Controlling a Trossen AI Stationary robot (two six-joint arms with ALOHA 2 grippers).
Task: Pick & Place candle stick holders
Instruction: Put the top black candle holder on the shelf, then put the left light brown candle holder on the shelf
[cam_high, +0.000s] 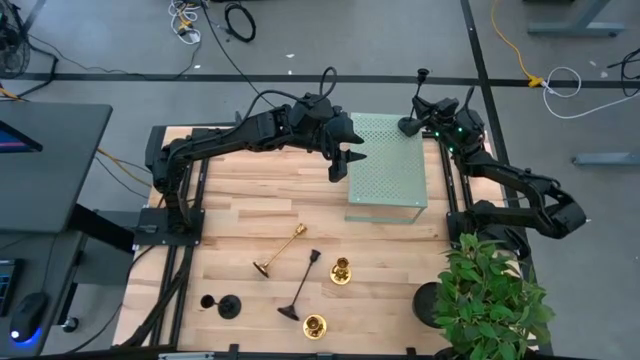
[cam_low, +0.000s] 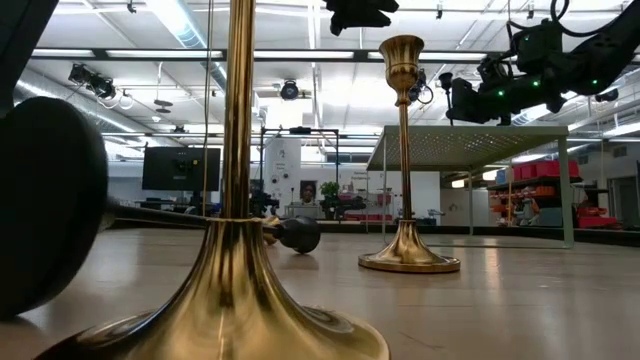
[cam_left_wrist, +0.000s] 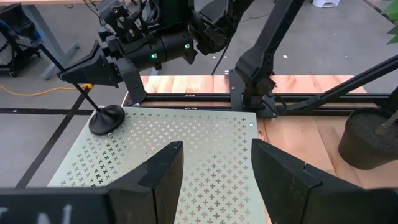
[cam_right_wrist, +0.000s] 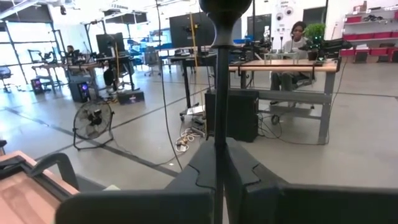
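One black candlestick (cam_left_wrist: 106, 118) clamped in right gripper (cam_high: 412, 123), base touching perforated shelf (cam_high: 390, 160)

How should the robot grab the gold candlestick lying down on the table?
Probably by the thin stem of the lying gold candlestick, near its middle, coming straight down from above and pinching across it. It lies flat and bare there; the round base is wider.

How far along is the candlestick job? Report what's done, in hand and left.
Done: nothing has been released yet. In hand: the right gripper is shut on a black candlestick, whose base is on the perforated shelf. The left gripper hovers open above that shelf. Left: five on the wooden table, the gold ones and the black ones.
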